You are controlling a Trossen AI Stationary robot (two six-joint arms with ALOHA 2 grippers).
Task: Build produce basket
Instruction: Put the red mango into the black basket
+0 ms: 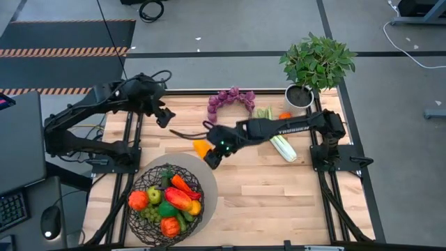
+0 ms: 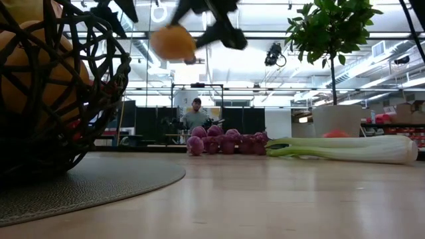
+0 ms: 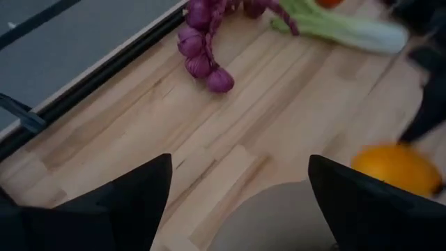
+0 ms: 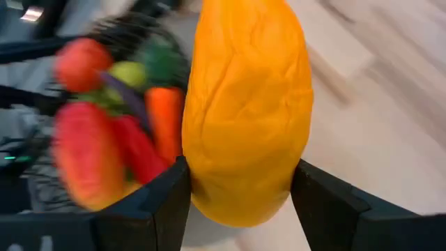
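My right gripper (image 1: 209, 152) is shut on an oblong orange-yellow toy fruit (image 4: 244, 104), lifted above the table just to the far right of the basket (image 1: 166, 199). The basket is dark wire mesh and stands on a round grey mat (image 1: 206, 176). It holds several pieces of produce, red, orange and green. My left gripper (image 1: 164, 116) hangs open and empty over the table's far left part. A string of purple onions and a green celery stalk (image 1: 280, 144) lie on the table farther back. My right gripper pinches the orange-yellow fruit between its two fingers (image 4: 162, 202), on the two opposite sides of one end (image 4: 209, 183). The rest of the fruit sticks out past the fingertips. The fingers slant down from the table's right. The fruit is lifted clear (image 2: 172, 43), high above the wood.
A white pot with a leafy green plant (image 1: 315, 64) stands at the far right corner. A small orange-red piece (image 1: 284, 116) lies beside the celery. Bare wood spreads over the table's near right part. A person (image 2: 196, 114) sits in the room beyond the table.
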